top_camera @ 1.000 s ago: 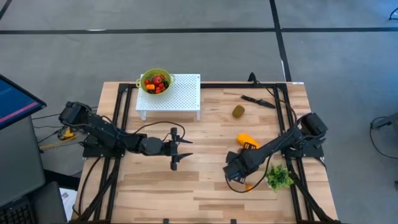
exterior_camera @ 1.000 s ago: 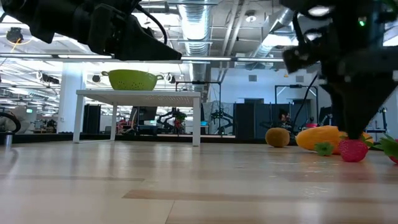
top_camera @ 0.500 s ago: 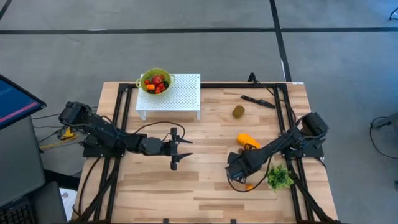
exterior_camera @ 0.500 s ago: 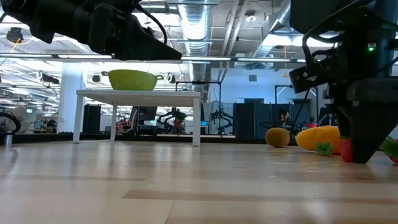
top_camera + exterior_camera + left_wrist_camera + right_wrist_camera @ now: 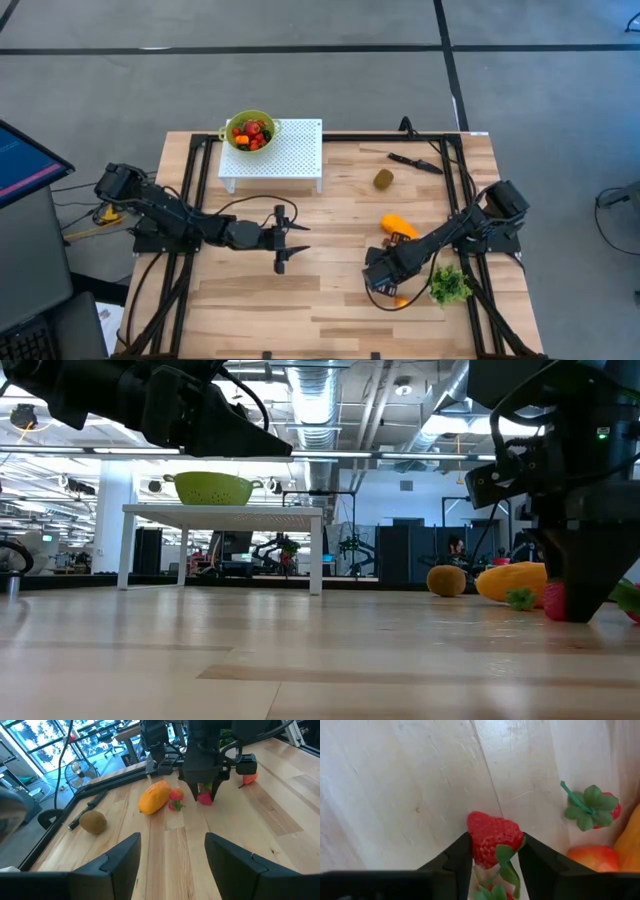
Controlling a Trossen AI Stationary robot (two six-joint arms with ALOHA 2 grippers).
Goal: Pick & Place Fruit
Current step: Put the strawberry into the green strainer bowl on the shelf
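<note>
Pale wooden table (image 5: 330, 300) fronts a bright, ducted workshop.

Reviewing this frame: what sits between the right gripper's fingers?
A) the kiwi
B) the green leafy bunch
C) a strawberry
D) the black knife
C: in the right wrist view the right gripper has its two fingers on either side of a red strawberry on the table, touching it.

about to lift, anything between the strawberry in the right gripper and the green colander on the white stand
Nothing visible. The right gripper pinches the strawberry; bare table leads to the colander. The left gripper hovers just beside that line.
</note>
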